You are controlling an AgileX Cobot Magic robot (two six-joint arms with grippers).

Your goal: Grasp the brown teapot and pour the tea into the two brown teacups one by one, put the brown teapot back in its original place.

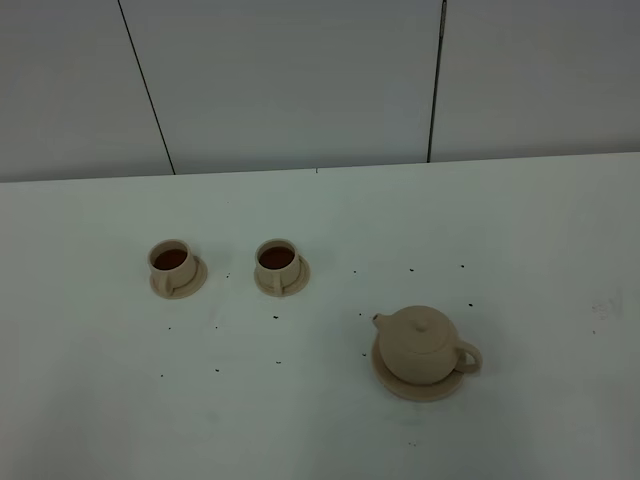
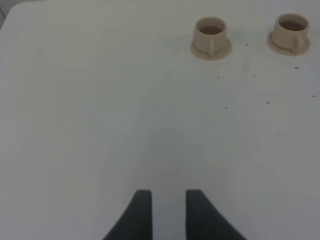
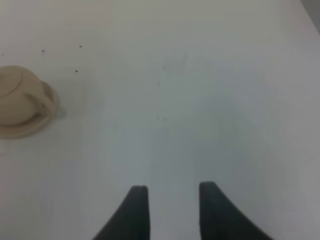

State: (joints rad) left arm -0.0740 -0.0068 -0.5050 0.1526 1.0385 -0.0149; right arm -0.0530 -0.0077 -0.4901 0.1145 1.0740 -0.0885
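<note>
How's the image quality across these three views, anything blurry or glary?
Exterior high: even, flat light, soft shadows, teapot and teacups reasonably sharp. Left wrist: cups fairly clear, gripper fingertips soft. Right wrist: blurriest, teapot hazy at the frame edge, washed-out table.

The tan lidded teapot [image 1: 422,343] sits upright on its saucer [image 1: 420,387] at lower right; two tea-filled cups [image 1: 171,261] [image 1: 277,260] stand on small saucers, centre left.

The left gripper [image 2: 167,212] and right gripper [image 3: 172,210] each have two dark, smooth, tapering fingers.
</note>
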